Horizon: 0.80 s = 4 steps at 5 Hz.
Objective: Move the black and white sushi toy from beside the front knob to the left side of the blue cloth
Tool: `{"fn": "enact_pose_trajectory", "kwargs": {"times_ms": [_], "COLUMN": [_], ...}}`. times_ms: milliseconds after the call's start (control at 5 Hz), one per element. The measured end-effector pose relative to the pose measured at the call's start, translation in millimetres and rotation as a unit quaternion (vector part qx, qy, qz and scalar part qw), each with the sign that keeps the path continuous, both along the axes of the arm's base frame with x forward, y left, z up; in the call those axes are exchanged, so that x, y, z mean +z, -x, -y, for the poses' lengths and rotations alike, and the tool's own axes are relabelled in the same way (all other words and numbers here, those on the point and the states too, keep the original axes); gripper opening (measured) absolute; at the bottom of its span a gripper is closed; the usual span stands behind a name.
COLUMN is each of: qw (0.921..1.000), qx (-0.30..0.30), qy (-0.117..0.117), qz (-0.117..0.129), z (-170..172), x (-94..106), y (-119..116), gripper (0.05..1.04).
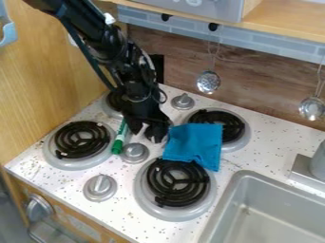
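Blue cloth (195, 147), right here beside my claw (146, 135), draped across the white speckled stovetop (133, 209), one edge over the front right burner (177, 182), another over the rear right burner (219, 126)! And my claw, folks, hangs low with its two fingers spread, tips pointing down, nothing pinched between them. On the other flank, the green marker (119, 140) lies at a slant, green cap toward the camera, between the front left burner (81, 140) and the middle knob (134, 152). That knob sits just in front of me, silver and round.

Moving outward, the front knob (100, 186) takes its place between the two front burners, and the rear knob (183, 101) stands behind me, by the backboard. My own arm partly covers the rear left burner (115, 101). Black coils and grey pans all round!

Further off to the right, it's the grey sink (236, 187), with a metal fixture (304, 171) at its far rim. And up on the wood-look backboard (168, 52), two metal ladles hang: a perforated ladle (208, 81) and a second ladle (311, 108) at the right edge.
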<state>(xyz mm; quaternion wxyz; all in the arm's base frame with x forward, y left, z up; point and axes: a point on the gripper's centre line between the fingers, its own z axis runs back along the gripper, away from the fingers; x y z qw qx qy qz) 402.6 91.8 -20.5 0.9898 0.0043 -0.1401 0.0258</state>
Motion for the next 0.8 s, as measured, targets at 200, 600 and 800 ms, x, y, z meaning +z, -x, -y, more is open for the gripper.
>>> {"fn": "enact_pose_trajectory", "kwargs": {"times_ms": [200,600,800], "qw": [0.9995,0.9942,0.9942], "qx": [-0.007,-0.007,-0.012], "qy": [0.017,0.055,0.053], "qz": [0.026,0.092,0.093], "z": [6,-7,-6], "x": [23.2,88.3,107.2], "y": [8,62,96], "gripper": [1.006,1.005,1.005]}}
